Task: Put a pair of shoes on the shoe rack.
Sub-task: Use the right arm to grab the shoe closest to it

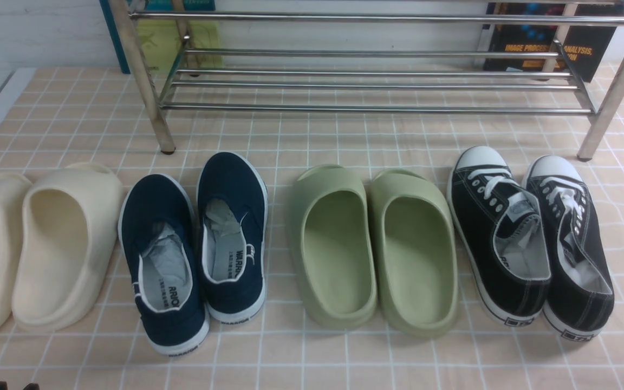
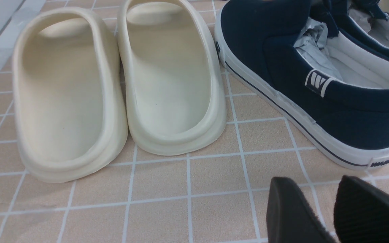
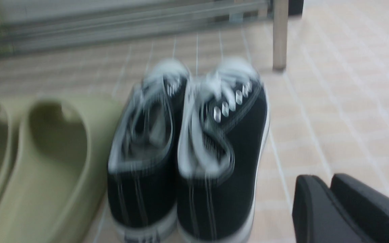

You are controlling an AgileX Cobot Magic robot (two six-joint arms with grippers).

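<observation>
The pair of shoes, two black canvas sneakers (image 1: 499, 238) (image 1: 572, 244) with white laces and toe caps, stands side by side on the checked cloth at the right, toes toward the shoe rack (image 1: 377, 108). The silver tube rack spans the back. In the blurred right wrist view the sneakers' heels (image 3: 187, 189) face me, and my right gripper (image 3: 322, 180) hangs behind and to the right of them, apart from them, its jaws a narrow gap apart and empty. My left gripper (image 2: 314, 180) is open and empty just behind the heel of a navy slip-on (image 2: 316, 101).
From the left, a pair of cream slides (image 1: 65, 244), navy slip-ons (image 1: 233, 233) and green slides (image 1: 333, 244) line up in one row with the sneakers. The rack's right front leg (image 1: 610, 97) stands just beyond the sneakers' toes. Books (image 1: 550, 43) lean behind the rack.
</observation>
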